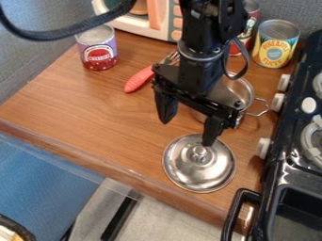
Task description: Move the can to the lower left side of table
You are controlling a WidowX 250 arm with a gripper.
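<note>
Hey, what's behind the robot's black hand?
Behind the black two-finger hand is a round, shiny metal pot; its rim and looped wire handle show. The hand covers much of it, so its contents can't be told.

The robot's arm (204, 28) is black nearly all over, built of blocky, hard-edged segments with small round fastener heads dotted about them, and a rounded collar (200, 57) with a greyish sheen rings the wrist. A thick, dark cable (69, 34) with a ribbed or braided-looking skin makes a broad curve off to one side, while a much thinner, smooth one loops beside the wrist. The claw (187, 131) has a wide, angular black crosspiece with flat plates and bolted corners, carrying two chunky matte-black fingers (166, 107) that narrow toward blunt ends.
</note>
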